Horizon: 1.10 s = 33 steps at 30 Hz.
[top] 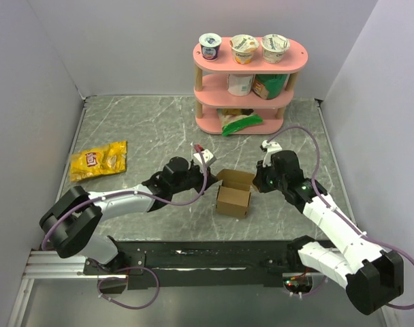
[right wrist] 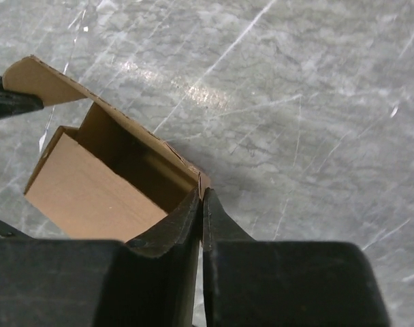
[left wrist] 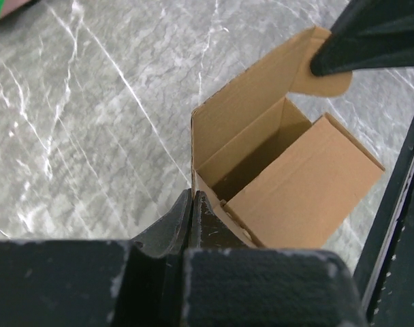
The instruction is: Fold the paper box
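The paper box (top: 234, 194) is plain brown cardboard, partly folded, open at the top, standing on the marble table between my arms. My left gripper (top: 208, 178) is shut on the left side flap of the box's raised lid; in the left wrist view its fingers (left wrist: 191, 204) pinch the flap at the lid's edge. My right gripper (top: 256, 182) is shut on the right side flap of the box's raised lid; in the right wrist view it (right wrist: 202, 199) clamps the corner of the lid (right wrist: 91, 191). A rounded flap (right wrist: 37, 78) sticks up at the far side.
A pink three-tier shelf (top: 248, 85) with yogurt cups and packets stands at the back. A yellow snack bag (top: 98, 161) lies at the left. Walls close in the table on three sides.
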### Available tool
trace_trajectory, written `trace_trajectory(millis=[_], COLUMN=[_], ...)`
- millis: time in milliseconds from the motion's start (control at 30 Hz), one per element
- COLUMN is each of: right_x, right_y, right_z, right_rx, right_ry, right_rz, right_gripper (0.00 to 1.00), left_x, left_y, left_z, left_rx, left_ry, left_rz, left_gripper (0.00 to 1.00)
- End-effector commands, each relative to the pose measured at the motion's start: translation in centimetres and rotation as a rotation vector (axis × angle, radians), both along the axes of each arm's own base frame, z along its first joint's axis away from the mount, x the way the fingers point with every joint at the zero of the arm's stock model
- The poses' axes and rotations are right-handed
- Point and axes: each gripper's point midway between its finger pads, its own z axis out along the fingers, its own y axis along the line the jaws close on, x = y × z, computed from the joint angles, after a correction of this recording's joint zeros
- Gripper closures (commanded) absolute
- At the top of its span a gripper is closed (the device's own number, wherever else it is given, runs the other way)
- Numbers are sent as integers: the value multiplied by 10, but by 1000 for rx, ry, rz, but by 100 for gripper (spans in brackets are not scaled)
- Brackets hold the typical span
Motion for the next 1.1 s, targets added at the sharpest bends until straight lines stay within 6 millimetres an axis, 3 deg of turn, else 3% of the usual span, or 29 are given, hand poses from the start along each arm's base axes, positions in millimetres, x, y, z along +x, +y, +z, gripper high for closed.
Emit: trace_trajectory(millis=[0,100,267,567,700,933,1033,1067], right_x=[-1,1,4,11,12,10,8,7], right_y=[4,3,4,5,3,1,1,0], right_z=[6,8,10,7,6,7,10,10], right_rx=[56,43,-28,-142,-150,-142,-143,-146], right_ry=[47,28,-26,-84,-92,-121,-122,-122], right_rz=[-93,-146,-190,-232,-253,-283,-286,-285], right_gripper=[93,91,100,100,100,100,100,100], left_x=[0,-3,1,-6,-12,-22,-30,-32], left_y=[-7,-13,-16,-29,-23,-16,-21,-23], left_z=[7,7,12,21,14,19,18,22], left_rx=[-14,-13,-9,-45,-54,-82,-78,-98], left_ry=[76,98,119,205,233,215,225,213], left_rz=[112,147,218,210,248,332,309,300], left_gripper=[99,99,99,99,99,99,98,94])
